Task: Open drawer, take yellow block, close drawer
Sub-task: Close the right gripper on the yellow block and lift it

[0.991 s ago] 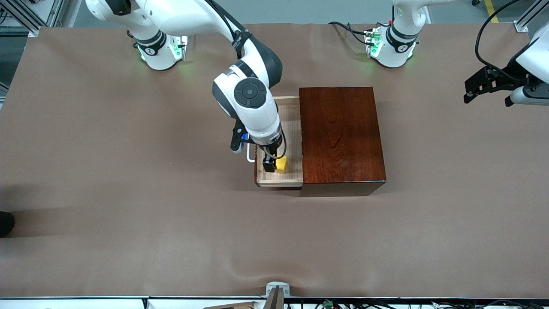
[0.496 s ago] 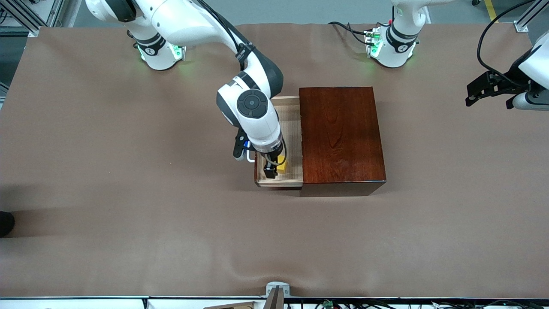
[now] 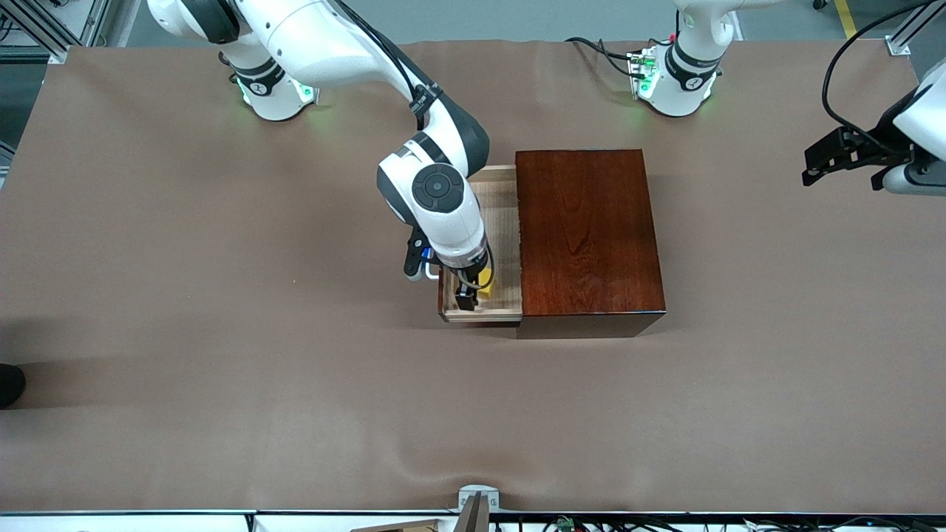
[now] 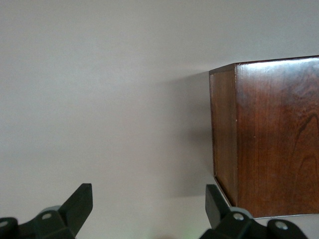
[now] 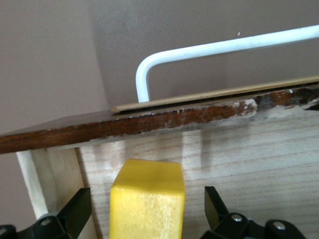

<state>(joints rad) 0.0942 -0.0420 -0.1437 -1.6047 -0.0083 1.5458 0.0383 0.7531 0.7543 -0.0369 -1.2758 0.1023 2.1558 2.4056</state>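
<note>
Inside the drawer (image 3: 502,222), the yellow block (image 5: 147,201) sits between the open right end effector (image 5: 144,219) fingers, ungripped.

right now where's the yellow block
The yellow block sits in the open drawer, between the right gripper's open jaws, at the end nearest the front camera.

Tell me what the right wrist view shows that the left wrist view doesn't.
Only the right wrist view shows the yellow block between the open fingers of the right gripper, inside the open drawer, along with the drawer's white handle. Only the left wrist view shows the closed outer sides of the wooden box and the left gripper, open over bare table with nothing between its fingers. Both show reddish-brown wood, the brown table surface, and a pair of dark fingertips spread apart.
</note>
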